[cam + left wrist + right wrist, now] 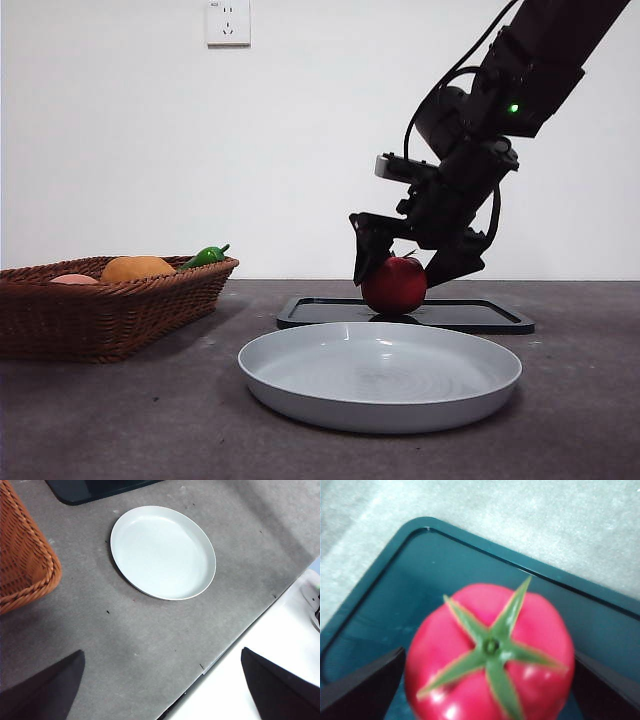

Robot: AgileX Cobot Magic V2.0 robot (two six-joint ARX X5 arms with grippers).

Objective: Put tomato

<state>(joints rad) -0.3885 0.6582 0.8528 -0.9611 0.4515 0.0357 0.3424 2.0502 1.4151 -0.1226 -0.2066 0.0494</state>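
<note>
Tomato (394, 285) sits right of centre in the front view on the black tray (490, 316), directly between the right gripper (403, 268) jaws, which flank it on both sides; whether they press its skin I cannot tell. Left to right stand a wicker basket (100, 310), then the tray with a grey plate (380, 375) in front of it. Left gripper (162, 687) hangs spread wide above the table (150, 645).

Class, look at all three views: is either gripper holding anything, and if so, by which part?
The right gripper straddles the tomato at its two sides, on the black tray; firm contact cannot be told. The left gripper holds nothing.
</note>
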